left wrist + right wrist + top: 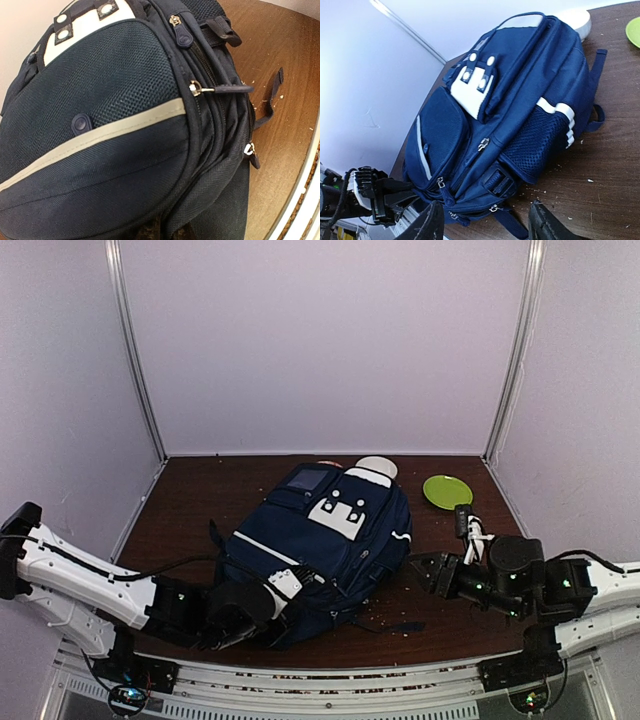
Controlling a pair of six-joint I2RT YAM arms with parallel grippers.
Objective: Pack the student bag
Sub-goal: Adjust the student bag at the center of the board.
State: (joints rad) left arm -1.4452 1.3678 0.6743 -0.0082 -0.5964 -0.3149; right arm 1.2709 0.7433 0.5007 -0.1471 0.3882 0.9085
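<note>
top external view: the student bag (pixel 330 540) lies flat on its back in the middle of the brown table (pixel 200 490), front face up with the white buckle patch showing. its long axis runs on a diagonal. the bottom end, with the grey-striped front pocket, points to the near left. the top end, with the carry handle, points to the far right, where it sits just beside a white rounded object (pixel 378 468). a green plate (pixel 447 490) lies further right, apart from the bag.

the left arm reaches in low from the left edge, stretched almost level over the table. the left gripper (pixel 232 628) is against the bag's near-left end. its jaws are closed or nearly so. its own wrist view is filled by the front pocket and a zip pull (pixel 227 89), and i cannot tell whether any fabric is pinched between them.

the right arm comes in from the right edge, bent at the elbow, its forearm level and aimed at the bag's right side. the right gripper (pixel 425 572) sits just beside the mesh side pocket without touching it. in the right wrist view its fingers (pixel 431 227) stand well apart with nothing between them. pale crumbs (pixel 400 625) dot the table near it.
</note>
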